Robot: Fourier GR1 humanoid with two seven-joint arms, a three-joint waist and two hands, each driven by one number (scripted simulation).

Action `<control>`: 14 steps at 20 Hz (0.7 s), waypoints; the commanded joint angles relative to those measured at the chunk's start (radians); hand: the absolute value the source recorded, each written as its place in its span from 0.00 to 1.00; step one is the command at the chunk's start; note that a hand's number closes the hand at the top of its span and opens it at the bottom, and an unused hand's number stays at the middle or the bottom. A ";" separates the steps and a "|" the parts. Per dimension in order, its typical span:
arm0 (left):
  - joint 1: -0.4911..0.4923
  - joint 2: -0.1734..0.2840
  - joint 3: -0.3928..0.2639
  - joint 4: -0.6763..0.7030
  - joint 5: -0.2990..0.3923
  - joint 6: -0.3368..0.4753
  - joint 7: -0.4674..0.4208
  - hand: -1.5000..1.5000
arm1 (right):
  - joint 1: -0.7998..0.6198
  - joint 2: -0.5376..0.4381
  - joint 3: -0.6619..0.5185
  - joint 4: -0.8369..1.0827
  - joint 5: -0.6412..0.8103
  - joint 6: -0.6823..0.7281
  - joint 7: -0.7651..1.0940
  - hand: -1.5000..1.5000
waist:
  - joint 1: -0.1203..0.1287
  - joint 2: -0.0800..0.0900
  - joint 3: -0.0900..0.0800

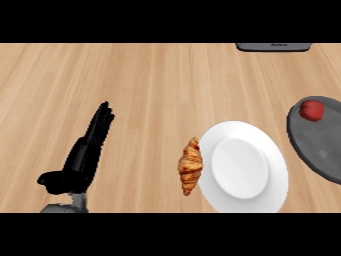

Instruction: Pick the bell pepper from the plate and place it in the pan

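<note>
A small red bell pepper lies inside the dark grey pan at the right edge, near the pan's far rim. The white plate sits just left of the pan with nothing on it. My left hand stands at the lower left with its fingers straight and pointing up, far from the plate and the pan, and holds nothing. My right hand does not show in this view.
A brown croissant lies on the wooden counter against the plate's left rim. A dark grey object is cut off at the top edge. Bare wood lies between my left hand and the croissant.
</note>
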 commanded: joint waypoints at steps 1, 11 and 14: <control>-0.021 -0.020 -0.003 0.040 -0.004 0.004 -0.005 0.50 | 0.079 -0.024 -0.006 -0.007 -0.050 0.200 -0.067 0.00 | -0.010 -0.003 -0.001; 0.000 -0.020 -0.001 -0.008 -0.013 0.000 0.011 0.50 | 0.284 -0.010 0.067 -0.075 -0.058 0.258 -0.268 0.00 | -0.005 -0.002 -0.001; 0.027 0.003 0.020 -0.013 0.004 -0.028 -0.009 0.50 | 0.304 -0.050 0.068 -0.106 -0.094 0.295 -0.232 0.00 | -0.005 -0.003 -0.001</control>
